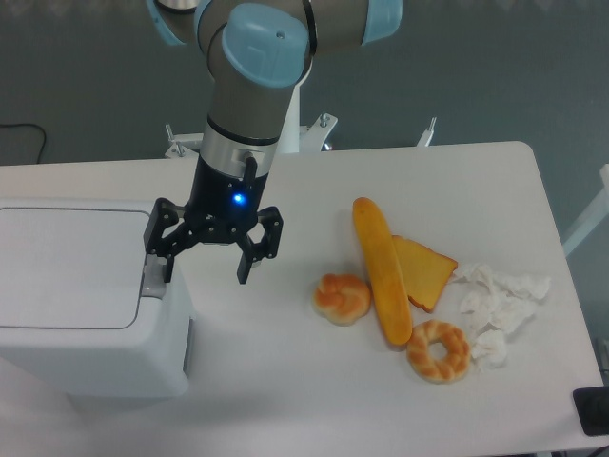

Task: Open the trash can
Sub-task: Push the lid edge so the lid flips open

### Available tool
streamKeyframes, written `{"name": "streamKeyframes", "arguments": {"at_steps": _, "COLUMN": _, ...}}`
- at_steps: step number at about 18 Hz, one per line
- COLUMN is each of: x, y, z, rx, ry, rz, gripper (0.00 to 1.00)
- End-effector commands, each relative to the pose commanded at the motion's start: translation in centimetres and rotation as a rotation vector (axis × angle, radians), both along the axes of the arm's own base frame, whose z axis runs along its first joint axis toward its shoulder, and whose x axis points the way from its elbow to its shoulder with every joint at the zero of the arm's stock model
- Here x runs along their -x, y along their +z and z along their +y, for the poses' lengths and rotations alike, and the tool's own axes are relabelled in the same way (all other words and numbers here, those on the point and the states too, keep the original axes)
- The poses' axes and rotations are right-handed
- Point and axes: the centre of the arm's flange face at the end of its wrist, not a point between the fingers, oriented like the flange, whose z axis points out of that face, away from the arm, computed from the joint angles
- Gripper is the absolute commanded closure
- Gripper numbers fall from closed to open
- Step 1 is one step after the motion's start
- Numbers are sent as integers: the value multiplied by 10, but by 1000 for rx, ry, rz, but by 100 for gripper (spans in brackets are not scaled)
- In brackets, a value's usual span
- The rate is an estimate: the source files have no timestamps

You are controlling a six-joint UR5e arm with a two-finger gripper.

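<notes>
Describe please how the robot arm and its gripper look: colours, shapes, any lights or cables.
The arm is made of round silver-grey tubes with light blue caps on the joints. Its wrist ends in a black section with a small glowing blue light and a short black cable on the side. The gripper is black, with two jointed fingers built from linked bars.

- White table [314, 381]: I see it carrying every item below.
- Small round bun [342, 297]: on the table, just right of the gripper [206, 270].
- Long baguette [382, 269]: right of the bun, lying lengthwise.
- Toast slice [426, 271]: touching the baguette's far side.
- Ring-shaped pastry [439, 350]: nearer me, by the baguette's lower end.
- Crumpled white paper [497, 305]: farthest right of the gripper.
</notes>
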Motion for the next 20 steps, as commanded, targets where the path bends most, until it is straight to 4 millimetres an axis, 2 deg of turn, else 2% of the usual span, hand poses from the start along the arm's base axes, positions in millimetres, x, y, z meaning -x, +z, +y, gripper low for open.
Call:
{"name": "streamKeyframes", "arguments": {"at_steps": 9, "x": 0, "y": 0, "z": 0, "rx": 0, "ry": 0, "rz": 0, "gripper": 0}}
{"name": "streamKeyframes", "arguments": {"at_steps": 14, "x": 0, "y": 7, "z": -4, "rx": -9, "ry": 2, "rz": 10, "gripper": 0}}
{"name": "streamKeyframes", "arguments": {"at_steps": 17, "x": 13, "y": 13, "z": -9, "rx": -22, "ry": 21, "rz": 19, "gripper": 0}}
{"name": "streamKeyframes", "arguments": {"at_steps": 20, "x": 14, "y": 17, "z": -9, "rx": -28, "ry": 20, "rz": 26, "gripper": 0}}
